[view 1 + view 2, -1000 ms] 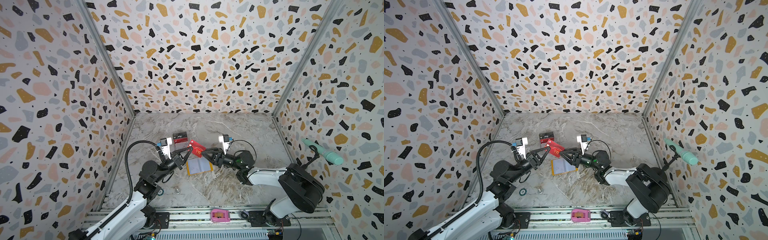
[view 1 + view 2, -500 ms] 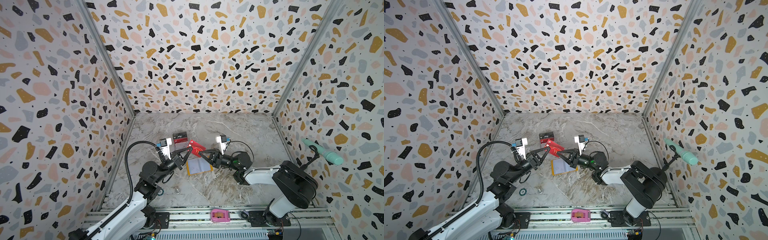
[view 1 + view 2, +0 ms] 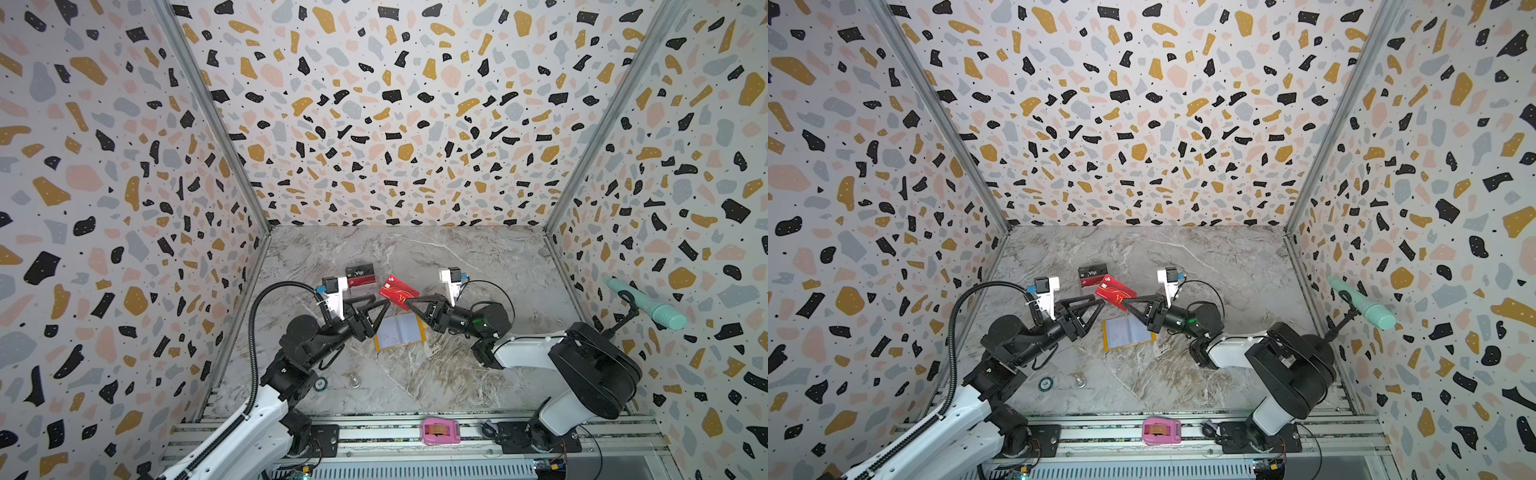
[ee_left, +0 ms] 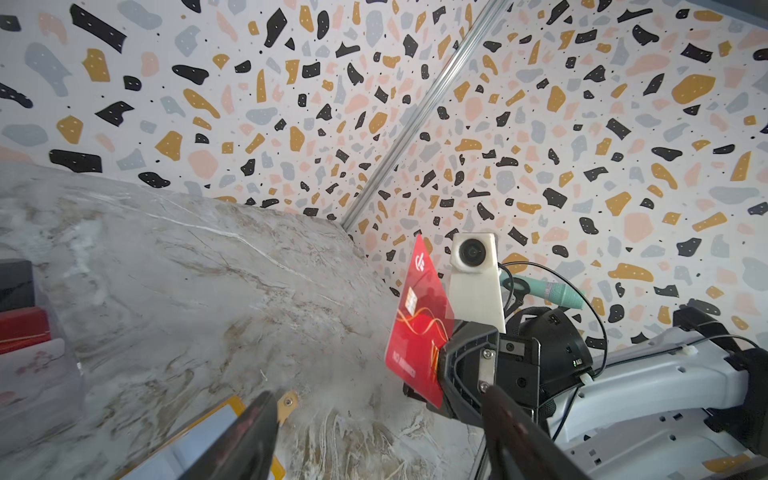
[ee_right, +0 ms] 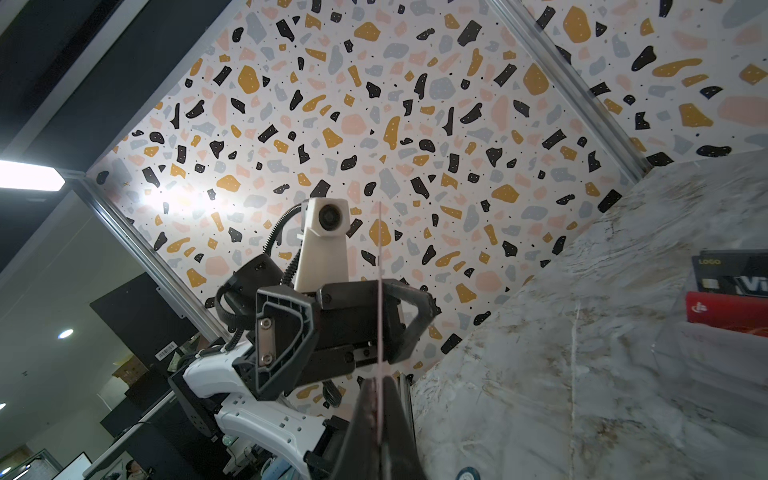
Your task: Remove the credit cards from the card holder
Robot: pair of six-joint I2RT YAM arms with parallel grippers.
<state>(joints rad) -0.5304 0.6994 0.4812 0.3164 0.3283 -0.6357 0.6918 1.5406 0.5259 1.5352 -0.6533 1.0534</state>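
Right hand (image 3: 409,300) is pinched on the glossy red plastic card (image 3: 397,291) above the open mustard-yellow booklet holder (image 3: 401,332); left hand (image 3: 380,313) is spread. Release is best made low, beside the holder.

My marble tabletop (image 3: 478,257) sits inside terrazzo-patterned walls (image 3: 395,124). Off the right wall sticks a teal, handle-shaped thing (image 3: 646,302); I cannot tell what it is. A pink tape dispenser (image 3: 441,431) rests on my metal front rail (image 3: 374,442). Near the front left of the marble lie a small silver piece (image 3: 354,382) and, just beside it, a teal-ringed disc (image 3: 1045,383). My clear tiered stand (image 3: 360,292) stands farther back, left of the middle.
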